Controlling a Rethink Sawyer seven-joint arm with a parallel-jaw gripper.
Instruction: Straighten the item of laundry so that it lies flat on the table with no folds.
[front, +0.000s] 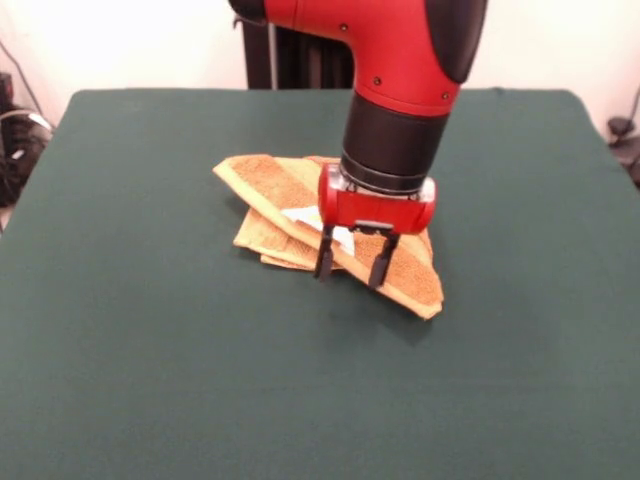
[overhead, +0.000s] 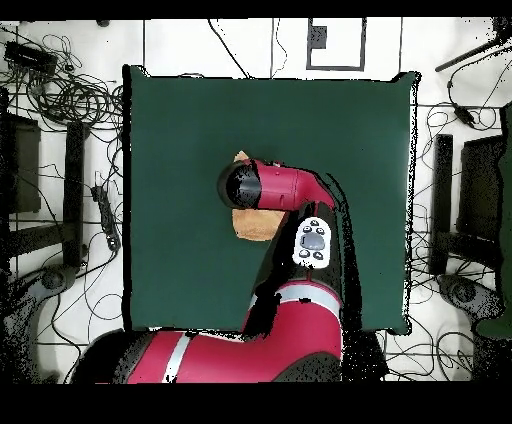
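The orange-tan towel (front: 280, 195) lies folded over itself near the middle of the green table (front: 150, 330), with a long folded band running from upper left to lower right and a white label (front: 300, 215) showing. My gripper (front: 352, 268) hangs open just over the towel's near edge, fingertips (front: 324, 268) at the cloth, holding nothing. In the overhead view the arm covers most of the towel (overhead: 252, 224); only small parts show beside the wrist. The gripper itself is hidden there.
The table (overhead: 180, 150) has bare green cloth on all sides of the towel. Cables and stands (overhead: 60, 90) lie on the floor beyond the table's edges.
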